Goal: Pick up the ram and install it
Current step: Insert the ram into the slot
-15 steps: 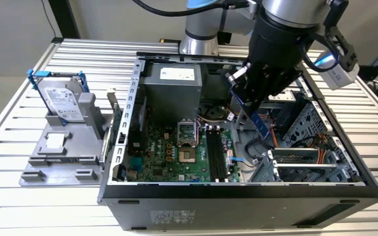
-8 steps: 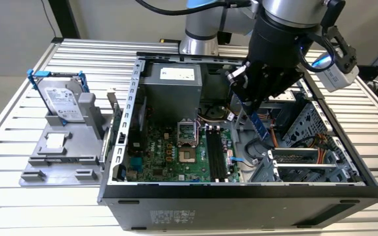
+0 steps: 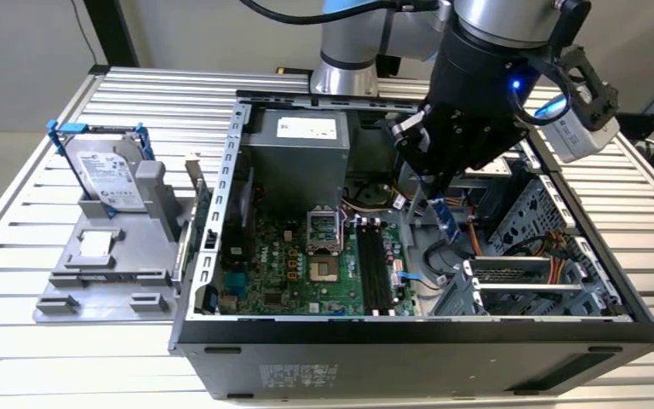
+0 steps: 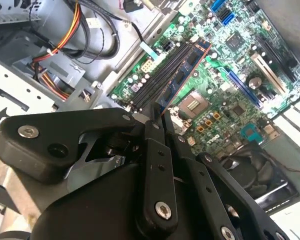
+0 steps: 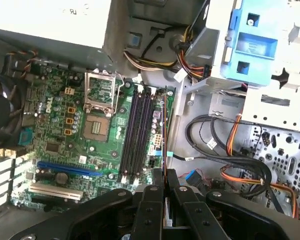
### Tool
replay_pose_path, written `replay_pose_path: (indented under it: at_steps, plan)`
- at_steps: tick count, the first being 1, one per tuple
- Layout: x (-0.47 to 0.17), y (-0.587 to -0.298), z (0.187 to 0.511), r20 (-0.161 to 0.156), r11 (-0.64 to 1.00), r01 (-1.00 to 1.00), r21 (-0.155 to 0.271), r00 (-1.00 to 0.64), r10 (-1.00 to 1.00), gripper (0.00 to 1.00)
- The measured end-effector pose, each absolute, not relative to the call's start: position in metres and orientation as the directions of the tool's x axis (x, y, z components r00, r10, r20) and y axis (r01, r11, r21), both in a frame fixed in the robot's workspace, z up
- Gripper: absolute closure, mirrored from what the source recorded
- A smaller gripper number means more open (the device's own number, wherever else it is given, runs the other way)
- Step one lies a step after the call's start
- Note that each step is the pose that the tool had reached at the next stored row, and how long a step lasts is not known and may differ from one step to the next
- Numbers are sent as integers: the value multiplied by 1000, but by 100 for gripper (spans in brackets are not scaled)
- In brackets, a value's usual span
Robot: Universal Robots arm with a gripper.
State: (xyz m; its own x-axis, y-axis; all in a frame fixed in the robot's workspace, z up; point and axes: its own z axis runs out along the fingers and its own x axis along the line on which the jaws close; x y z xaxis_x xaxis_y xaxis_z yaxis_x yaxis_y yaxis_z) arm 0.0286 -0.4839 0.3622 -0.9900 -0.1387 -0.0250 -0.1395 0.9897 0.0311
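- The slatted metal worktop [image 3: 123,94] carries an open computer case [image 3: 418,332], which stands across the middle, with bare slats still showing at the exterior view's right
- A grey fixture [image 3: 100,285] sits by the worktop's edge at the exterior view's left, just beside the case wall, and a silver hard drive [image 3: 111,175] in a blue frame stands upright on it
- The green motherboard [image 3: 293,273] lies flat on the case floor, against the wall on the fixture side
- The black end effector [image 3: 429,192] hangs over the middle of the case, its fingers [image 5: 157,176] pinched narrow on the ram
- Four long black slots [image 5: 137,135] run side by side along the motherboard's edge nearest the drive cage, and all look bare
- The ram [image 3: 446,221] is clamped on edge at one end, with the rest reaching down into the case; in both wrist views its thin board [image 4: 185,70] lines up with the slots, above the motherboard's edge just beside them and apart from them, not seated
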Motion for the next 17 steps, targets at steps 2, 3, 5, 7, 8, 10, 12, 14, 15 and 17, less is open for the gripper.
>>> replay_pose_path:
  at_steps: [2, 3, 5, 7, 8, 10, 12, 14, 15, 17]
  plan:
    - [29, -484, 362, -25, 992, -120, 31, -992, -120, 100]
    - [29, -484, 362, -25, 993, -111, 31, -994, -110, 100]
    - [29, -484, 362, -25, 995, -92, 31, -996, -91, 100]
    - [29, -484, 362, -25, 997, -73, 31, -997, -73, 100]
    - [29, -484, 362, -25, 997, -65, 31, -998, -64, 100]
    - [29, -484, 362, -25, 998, -46, 31, -999, -45, 100]
    - [29, -484, 362, -25, 999, -29, 31, -999, -28, 100]
    - [29, -484, 362, -25, 999, -22, 31, -999, -21, 100]
    - [29, -484, 362, -25, 999, -21, 31, -999, -21, 100]
    - [29, -484, 362, -25, 999, -20, 31, -1000, -19, 100]
